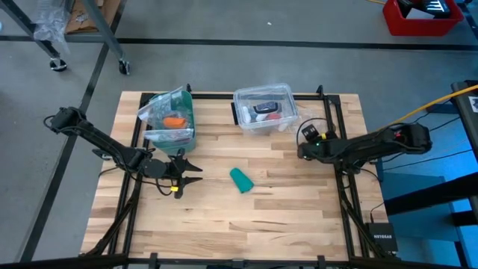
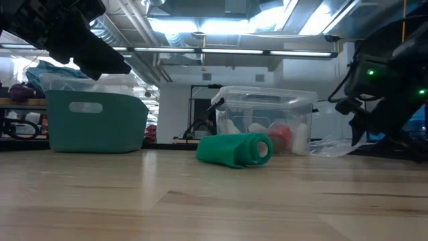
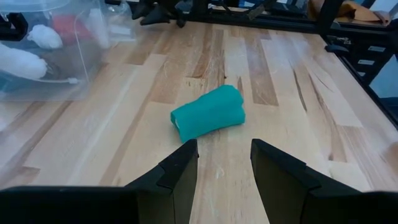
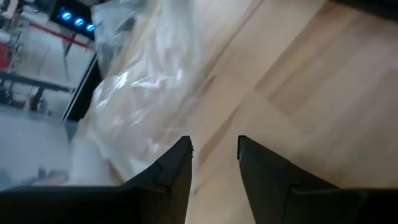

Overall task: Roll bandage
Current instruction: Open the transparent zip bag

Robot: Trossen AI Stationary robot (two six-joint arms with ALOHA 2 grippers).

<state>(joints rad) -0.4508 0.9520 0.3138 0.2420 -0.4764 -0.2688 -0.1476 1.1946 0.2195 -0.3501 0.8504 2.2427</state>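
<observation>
The bandage (image 1: 240,180) is a small teal roll lying on its side on the wooden table near the middle, also seen in the low view (image 2: 235,149) and the left wrist view (image 3: 208,112). My left gripper (image 1: 196,172) stands open a short way to the roll's left, fingers pointing toward it, with nothing between them (image 3: 224,152). My right gripper (image 1: 302,149) hovers open near the table's right side, beside the clear box, pointing down at bare wood (image 4: 214,146).
A teal basket (image 1: 170,119) holding an orange item stands at the back left. A clear plastic box (image 1: 263,110) stands at the back middle. Crinkled clear plastic (image 4: 143,93) lies near my right gripper. Black frame rails (image 1: 332,112) run along the table's sides. The near half is bare wood.
</observation>
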